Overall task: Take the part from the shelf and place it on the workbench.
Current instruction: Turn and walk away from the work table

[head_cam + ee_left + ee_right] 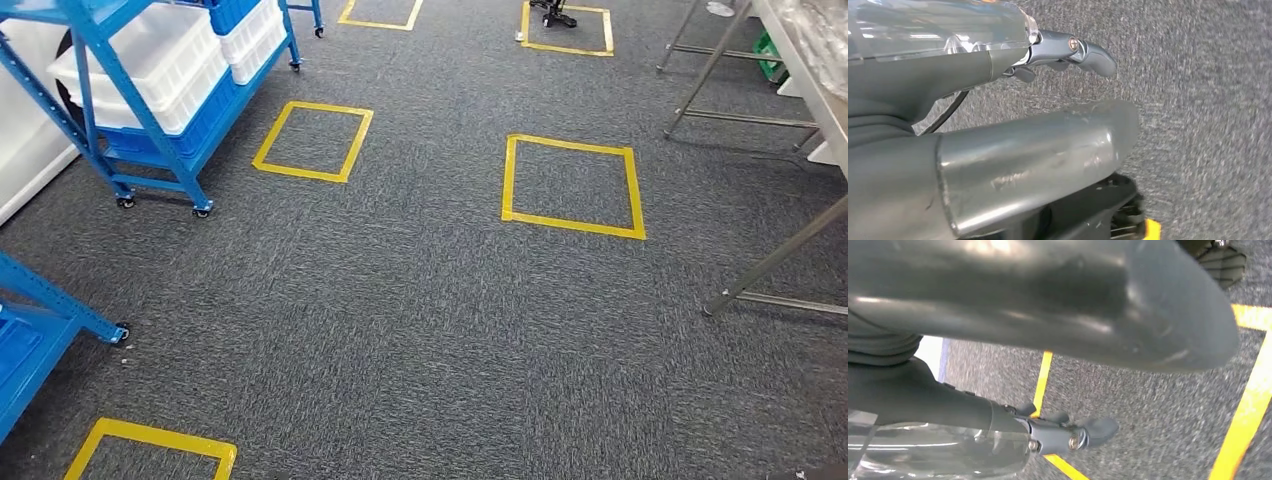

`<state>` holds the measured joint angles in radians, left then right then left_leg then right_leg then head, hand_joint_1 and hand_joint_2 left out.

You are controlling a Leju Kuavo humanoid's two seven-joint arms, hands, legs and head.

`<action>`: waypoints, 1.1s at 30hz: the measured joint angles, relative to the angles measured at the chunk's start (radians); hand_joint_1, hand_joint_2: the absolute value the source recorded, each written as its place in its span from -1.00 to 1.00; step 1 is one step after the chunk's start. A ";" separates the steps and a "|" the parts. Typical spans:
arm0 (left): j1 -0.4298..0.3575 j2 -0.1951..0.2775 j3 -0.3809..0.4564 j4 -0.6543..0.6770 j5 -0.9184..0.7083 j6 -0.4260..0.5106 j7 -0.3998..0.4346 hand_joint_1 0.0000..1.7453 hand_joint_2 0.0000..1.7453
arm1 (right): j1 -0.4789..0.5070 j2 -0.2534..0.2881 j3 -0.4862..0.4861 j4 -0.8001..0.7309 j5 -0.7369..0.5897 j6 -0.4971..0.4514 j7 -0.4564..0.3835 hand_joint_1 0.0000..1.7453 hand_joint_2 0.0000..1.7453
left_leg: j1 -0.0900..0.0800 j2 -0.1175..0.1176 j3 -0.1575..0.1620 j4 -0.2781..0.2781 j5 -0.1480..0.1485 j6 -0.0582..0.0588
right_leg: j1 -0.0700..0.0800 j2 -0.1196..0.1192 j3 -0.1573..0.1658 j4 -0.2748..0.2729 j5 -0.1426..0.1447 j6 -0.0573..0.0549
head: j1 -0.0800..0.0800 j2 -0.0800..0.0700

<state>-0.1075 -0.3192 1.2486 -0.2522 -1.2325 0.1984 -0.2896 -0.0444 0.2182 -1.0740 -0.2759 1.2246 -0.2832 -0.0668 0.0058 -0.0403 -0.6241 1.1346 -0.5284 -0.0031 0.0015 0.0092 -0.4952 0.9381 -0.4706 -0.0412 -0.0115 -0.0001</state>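
Leftmost, a blue wheeled shelf (195,140) loaded with white bins (150,60), standing on grey carpet (400,320). Part's place impossible to tell from these views. Further right, yellow tape squares (572,222) marked on the floor. Far right, the metal legs and edge of the workbench (775,262), well apart from the shelf. Left hand (1068,52) hanging over the carpet, fingers loosely apart, nothing in them. Right hand (1068,432) likewise spread and holding nothing, above yellow tape.

Yellow tape squares (572,186) on grey carpet (420,320)
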 joint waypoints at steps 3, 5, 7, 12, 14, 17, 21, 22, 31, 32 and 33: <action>0.000 0.001 0.000 0.000 0.000 0.000 0.004 -1.00 -1.00 | 0.003 0.001 0.002 0.003 0.013 0.006 0.009 -1.00 -1.00 | 0.018 0.029 -0.069 0.128 -0.037 -0.026 | -0.005 -0.049 0.005 0.005 -0.011 0.008 | -0.001 0.000; 0.003 0.002 0.001 0.000 0.002 0.000 0.007 -1.00 -1.00 | 0.003 0.002 0.007 0.005 0.022 0.006 0.015 -1.00 -1.00 | 0.032 0.046 -0.032 0.050 0.019 -0.045 | -0.015 -0.078 0.009 0.018 -0.025 0.023 | -0.001 0.000; 0.003 0.001 0.001 0.000 0.003 -0.001 0.008 -1.00 -1.00 | 0.003 0.001 0.012 0.006 0.030 0.006 0.021 -1.00 -1.00 | 0.040 0.084 0.023 -0.062 0.064 -0.056 | -0.019 -0.101 0.008 0.044 -0.047 0.044 | -0.002 0.000; 0.002 0.001 0.001 0.000 0.003 -0.002 0.009 -1.00 -1.00 | -0.005 0.001 0.023 0.007 0.037 0.004 0.023 -1.00 -1.00 | 0.030 0.072 0.031 -0.090 0.067 -0.012 | -0.026 -0.121 0.013 0.065 -0.072 0.076 | 0.010 0.000; 0.002 0.002 0.001 0.000 0.003 -0.002 0.009 -1.00 -1.00 | -0.004 0.003 0.025 0.007 0.040 0.004 0.024 -1.00 -1.00 | 0.027 0.052 0.030 -0.094 0.071 0.002 | -0.031 -0.075 -0.008 0.117 -0.114 0.078 | 0.012 0.000; -0.001 0.002 0.001 0.000 0.003 -0.002 0.010 -1.00 -1.00 | 0.002 0.003 0.026 0.007 0.042 0.004 0.024 -1.00 -1.00 | 0.015 0.017 0.027 -0.097 0.075 0.015 | -0.025 -0.016 -0.112 0.314 -0.208 0.065 | 0.015 0.000; 0.001 0.002 0.001 0.000 0.003 -0.003 0.010 -1.00 -1.00 | 0.005 0.003 0.026 0.008 0.042 0.005 0.024 -1.00 -1.00 | 0.001 -0.042 0.028 -0.097 0.077 0.023 | -0.002 0.006 -0.127 0.277 -0.120 0.029 | 0.015 0.000; 0.001 0.002 0.001 0.000 0.003 -0.003 0.010 -1.00 -1.00 | 0.005 0.003 0.026 0.008 0.042 0.005 0.024 -1.00 -1.00 | 0.001 -0.055 0.028 -0.097 0.078 0.022 | 0.005 0.032 -0.100 0.208 -0.082 0.018 | 0.015 0.000; 0.001 0.001 0.001 0.000 0.000 -0.005 0.011 -1.00 -1.00 | 0.008 0.002 0.027 0.008 0.042 0.011 0.025 -1.00 -1.00 | -0.006 -0.011 -0.026 0.005 0.012 -0.010 | 0.007 0.000 -0.038 0.054 -0.015 -0.009 | 0.012 0.000; 0.001 0.001 0.001 0.000 0.000 -0.005 0.011 -1.00 -1.00 | 0.011 0.002 0.027 0.008 0.042 0.011 0.025 -1.00 -1.00 | -0.004 0.010 -0.054 0.069 -0.022 -0.015 | 0.008 -0.016 -0.038 0.054 -0.016 -0.011 | 0.011 0.000; 0.001 0.002 0.001 0.000 0.000 -0.005 0.011 -1.00 -1.00 | 0.012 0.002 0.027 0.008 0.042 0.012 0.025 -1.00 -1.00 | -0.002 0.022 -0.078 0.127 -0.047 -0.020 | 0.009 -0.035 -0.039 0.055 -0.017 -0.012 | 0.010 0.000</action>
<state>-0.1065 -0.3175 1.2493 -0.2522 -1.2325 0.1938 -0.2785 -0.0321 0.2206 -1.0468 -0.2682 1.2669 -0.2714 -0.0420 0.0038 -0.0179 -0.7017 1.2618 -0.5755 -0.0232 0.0101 -0.0254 -0.5339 0.9934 -0.4880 -0.0528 -0.0016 -0.0001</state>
